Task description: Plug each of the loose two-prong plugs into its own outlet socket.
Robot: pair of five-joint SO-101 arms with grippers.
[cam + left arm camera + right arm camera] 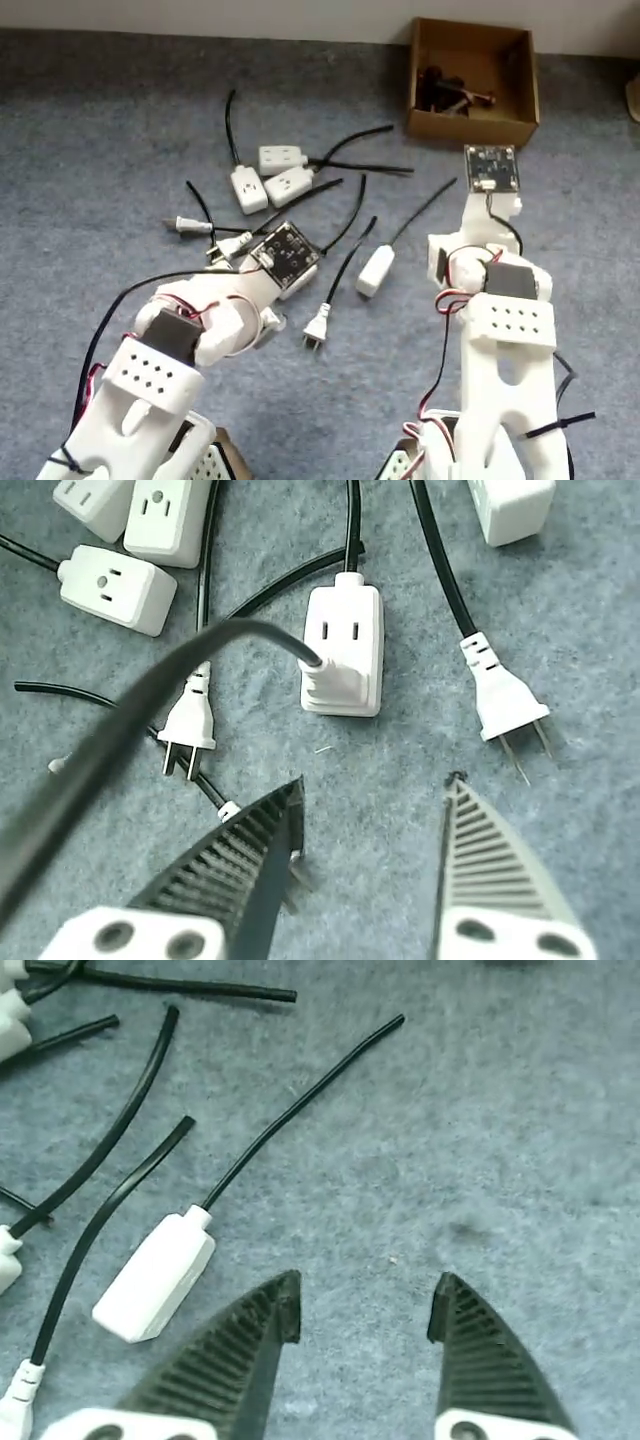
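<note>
Here, a grey carpet (80, 150) holds a cardboard box (470, 128), with left gripper (376, 780) and right gripper (368, 1278) both spread.

A white plug (328, 678) sits in a flat-lying white outlet socket (345, 630). Flanking that socket lie one loose plug (508, 695) and a second loose plug (188, 718), prongs bare.

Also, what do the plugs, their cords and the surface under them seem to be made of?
The plugs look like smooth white moulded plastic, slightly glossy; their prongs seem bare grey metal. The cords are probably black rubber or vinyl: smooth, bending freely. The surface looks like grey short-pile carpet, matte and fuzzy.
</note>
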